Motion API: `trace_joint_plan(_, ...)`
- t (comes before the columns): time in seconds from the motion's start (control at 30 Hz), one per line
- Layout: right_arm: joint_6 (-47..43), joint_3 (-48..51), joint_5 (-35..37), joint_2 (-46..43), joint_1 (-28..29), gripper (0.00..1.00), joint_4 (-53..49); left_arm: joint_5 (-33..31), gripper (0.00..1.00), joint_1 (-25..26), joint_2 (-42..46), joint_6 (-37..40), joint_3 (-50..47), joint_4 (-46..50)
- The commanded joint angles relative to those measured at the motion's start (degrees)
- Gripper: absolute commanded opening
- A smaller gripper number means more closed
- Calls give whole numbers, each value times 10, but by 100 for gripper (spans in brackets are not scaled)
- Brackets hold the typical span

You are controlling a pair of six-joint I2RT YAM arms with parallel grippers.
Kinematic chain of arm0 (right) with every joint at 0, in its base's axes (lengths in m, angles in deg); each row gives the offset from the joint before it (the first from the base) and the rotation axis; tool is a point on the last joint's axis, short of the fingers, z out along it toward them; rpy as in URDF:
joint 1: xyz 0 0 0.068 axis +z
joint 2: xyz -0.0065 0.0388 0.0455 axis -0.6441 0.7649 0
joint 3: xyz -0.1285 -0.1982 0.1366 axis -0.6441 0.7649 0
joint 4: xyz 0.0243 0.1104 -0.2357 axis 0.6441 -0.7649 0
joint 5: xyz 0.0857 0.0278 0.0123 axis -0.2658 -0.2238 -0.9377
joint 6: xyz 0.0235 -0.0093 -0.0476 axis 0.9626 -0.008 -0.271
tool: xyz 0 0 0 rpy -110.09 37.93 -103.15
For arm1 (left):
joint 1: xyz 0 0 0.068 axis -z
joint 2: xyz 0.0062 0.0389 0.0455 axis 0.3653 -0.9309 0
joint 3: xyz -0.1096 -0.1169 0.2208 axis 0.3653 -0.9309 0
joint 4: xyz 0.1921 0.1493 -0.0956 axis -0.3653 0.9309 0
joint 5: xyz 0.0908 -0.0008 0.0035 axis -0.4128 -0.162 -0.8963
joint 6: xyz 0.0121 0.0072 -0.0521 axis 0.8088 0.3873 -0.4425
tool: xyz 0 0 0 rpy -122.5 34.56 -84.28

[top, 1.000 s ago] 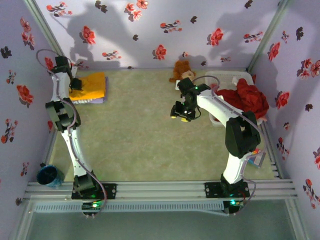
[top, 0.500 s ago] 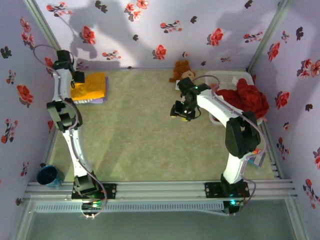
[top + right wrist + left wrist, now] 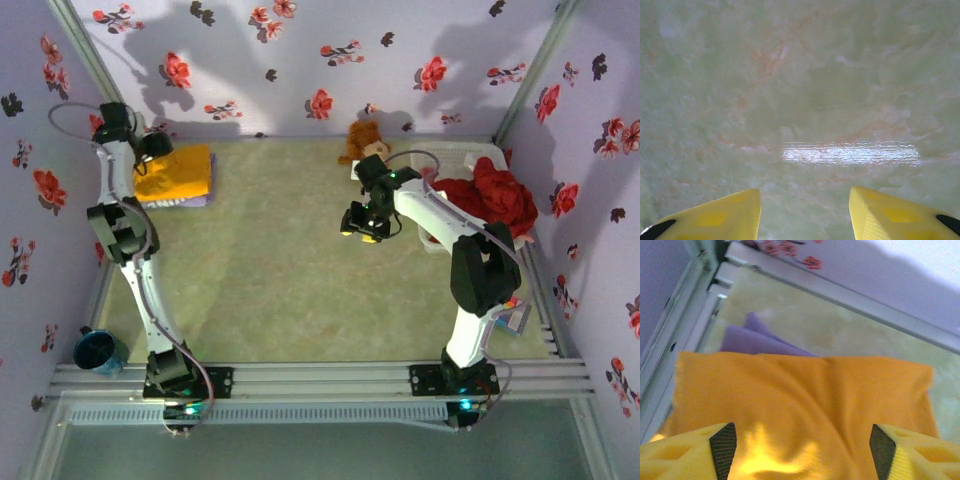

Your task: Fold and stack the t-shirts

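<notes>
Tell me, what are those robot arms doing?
Two robot arms are folding t-shirts. The left gripper hovers open over the folded orange t-shirt, which lies on the lavender t-shirt in the far left corner. The right gripper hangs open above the bare table. Red clothes sit heaped in the white basket.

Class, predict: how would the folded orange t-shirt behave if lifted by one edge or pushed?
The orange t-shirt looks like soft cloth, so it would probably droop and unfold. Resting on the lavender t-shirt, it may drag that along if pushed.
</notes>
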Motion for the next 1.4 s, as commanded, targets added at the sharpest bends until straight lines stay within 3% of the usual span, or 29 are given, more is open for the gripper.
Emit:
trace_joint_plan(0.0, -5, -6, 5, -2, 0, 51, -9, 37, 73, -27, -34, -65, 1, -16)
trace_joint_plan(0.27, -3, -7, 3, -6, 1, 51, -8, 19, 77, -29, -35, -77, -28, -16)
trace_joint_plan(0.4, -4, -4, 9, -14, 0, 51, -9, -2, 77, -10, -3, -30, -45, -24)
trace_joint_plan(0.53, 3, 7, 4, -21, 0, 51, 2, -102, 79, 26, 45, 44, -77, -40)
trace_joint_plan(0.67, 1, 8, 3, -24, 0, 51, -3, -247, 83, 63, 48, 111, -67, -38)
trace_joint_plan(0.97, -2, 3, 4, -18, -3, 51, -11, -340, 86, 95, 30, 178, -53, -55)
trace_joint_plan(1.27, -5, -13, 3, -2, -3, 51, -16, -336, 86, 105, 66, 158, -80, -93)
trace_joint_plan(1.37, -4, -10, 3, -2, -3, 51, -14, -279, 76, 99, 62, 114, -58, -73)
